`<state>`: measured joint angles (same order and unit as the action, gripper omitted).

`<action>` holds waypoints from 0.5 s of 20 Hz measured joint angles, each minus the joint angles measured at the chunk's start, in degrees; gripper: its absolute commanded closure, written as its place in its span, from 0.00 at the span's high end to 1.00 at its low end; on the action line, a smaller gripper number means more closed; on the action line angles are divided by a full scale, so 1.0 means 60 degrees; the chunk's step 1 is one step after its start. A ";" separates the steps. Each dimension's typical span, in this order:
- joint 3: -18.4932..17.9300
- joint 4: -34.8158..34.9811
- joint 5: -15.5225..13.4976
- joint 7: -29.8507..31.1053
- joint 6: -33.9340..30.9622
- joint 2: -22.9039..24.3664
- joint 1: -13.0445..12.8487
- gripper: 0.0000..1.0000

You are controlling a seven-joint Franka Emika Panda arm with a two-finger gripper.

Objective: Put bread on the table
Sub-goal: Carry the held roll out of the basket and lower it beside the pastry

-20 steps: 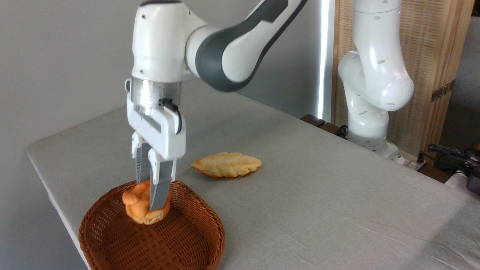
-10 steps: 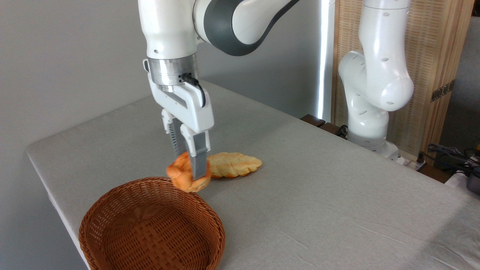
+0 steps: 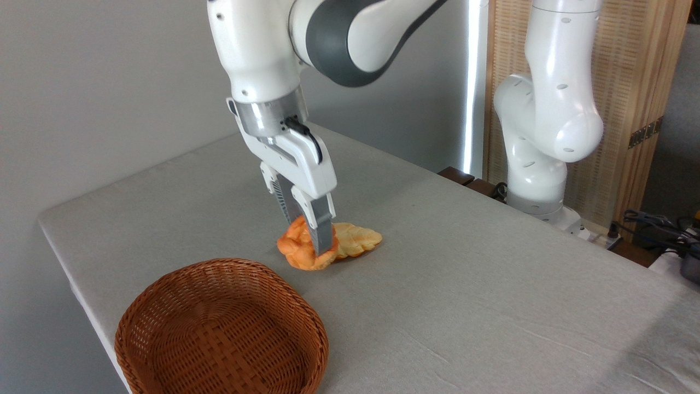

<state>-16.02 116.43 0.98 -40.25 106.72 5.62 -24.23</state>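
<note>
We see the gripper (image 3: 313, 241) pointing straight down, its fingers (image 3: 321, 232) clamped on the bread (image 3: 299, 251), the small orange knotted bun. The bun sits pinched between the two fingers at their tips, bulging out toward 8 o'clock of the near finger. It is low over the table (image 3: 465, 284), the grey cloth; we cannot tell whether its underside touches the cloth or hangs just above it.

The bun overlaps the paler leaf-shaped loaf (image 3: 356, 241), which lies flat on the cloth at 3 o'clock of the gripper; we cannot say whether the two touch. The wicker basket (image 3: 221, 328) stands at 7 o'clock of the bun, near it but apart, close to the table's near edge. At 2 o'clock, well apart, the arm's white base (image 3: 538, 180) rises from the far side of the table.
</note>
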 measured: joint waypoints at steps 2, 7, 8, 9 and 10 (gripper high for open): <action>0.0004 0.0240 -0.0028 0.0000 0.0011 -0.0006 -0.0034 1.00; 0.0022 0.0484 -0.0050 0.0000 0.0031 -0.0058 -0.0208 1.00; 0.0022 0.0486 -0.0050 0.0000 0.0034 -0.0064 -0.0216 1.00; 0.0022 0.0486 -0.0050 0.0000 0.0047 -0.0068 -0.0222 1.00; 0.0022 0.0486 -0.0050 0.0000 0.0055 -0.0068 -0.0223 1.00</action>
<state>-15.89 119.35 0.68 -40.25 107.05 5.20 -25.57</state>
